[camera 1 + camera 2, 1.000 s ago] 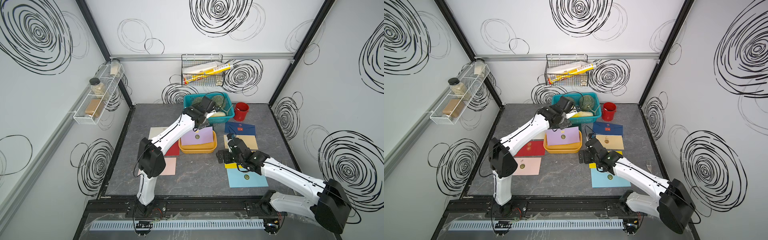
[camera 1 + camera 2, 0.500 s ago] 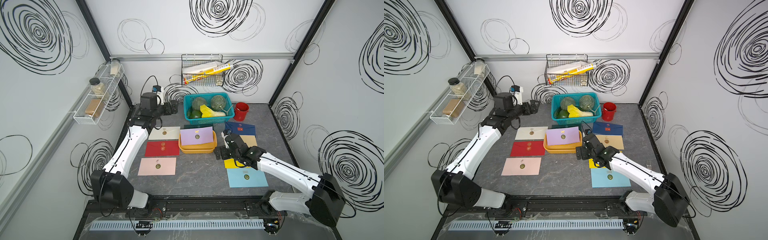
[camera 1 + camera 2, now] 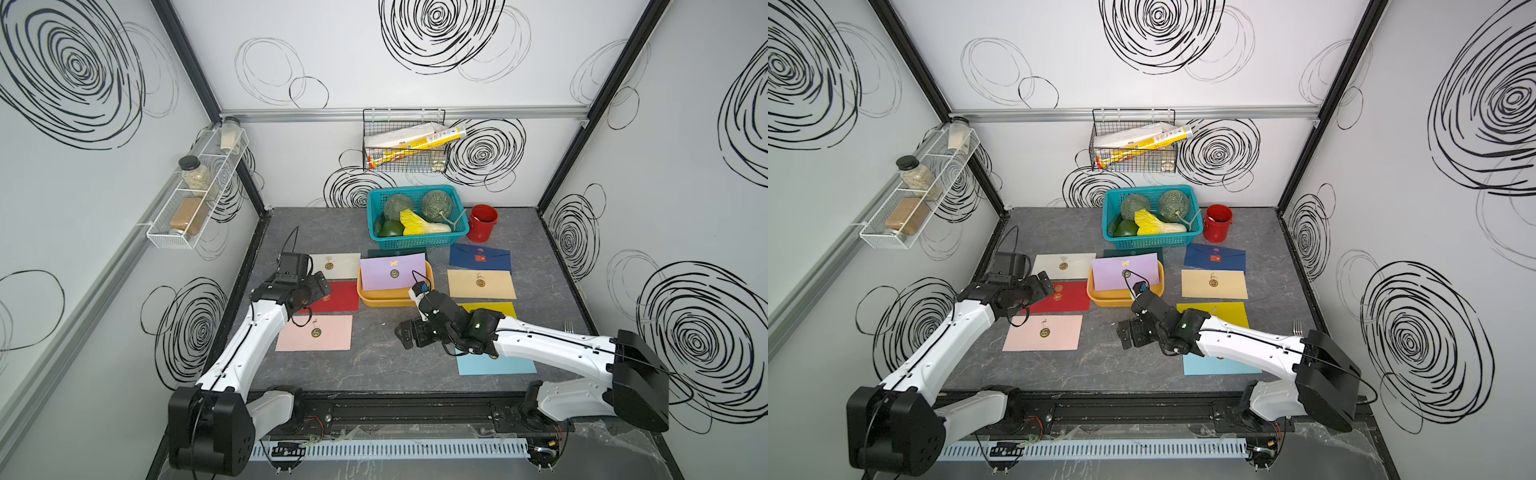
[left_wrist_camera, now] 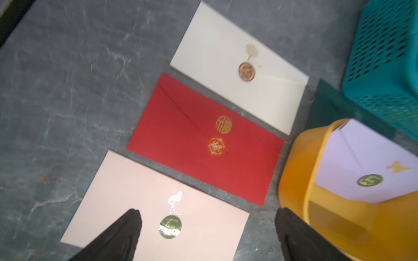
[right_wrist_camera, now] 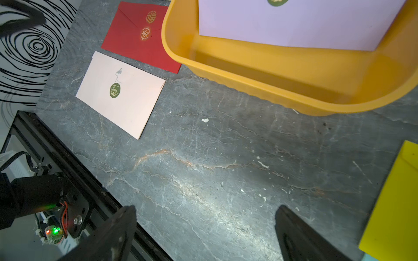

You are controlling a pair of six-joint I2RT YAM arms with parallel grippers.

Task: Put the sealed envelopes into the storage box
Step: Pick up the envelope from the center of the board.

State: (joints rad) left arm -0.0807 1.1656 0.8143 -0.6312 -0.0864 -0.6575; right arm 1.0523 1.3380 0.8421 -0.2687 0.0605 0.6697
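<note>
Matt paper envelopes [image 4: 203, 144], glossy plastic storage box [image 5: 260, 76], veined stone-look table [image 5: 226, 180].

White walls [image 3: 353, 50] scrawled with black swirls enclose a grey marbled bench [image 3: 374, 365]. Above the bench hang a wire basket [image 3: 405, 166] and a jar shelf [image 3: 166, 237].

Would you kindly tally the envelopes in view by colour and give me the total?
white envelope: 1
red envelope: 1
pink envelope: 1
lilac envelope: 1
dark green envelope: 1
navy envelope: 1
beige envelope: 1
yellow envelope: 1
light blue envelope: 1
Total: 9
</note>
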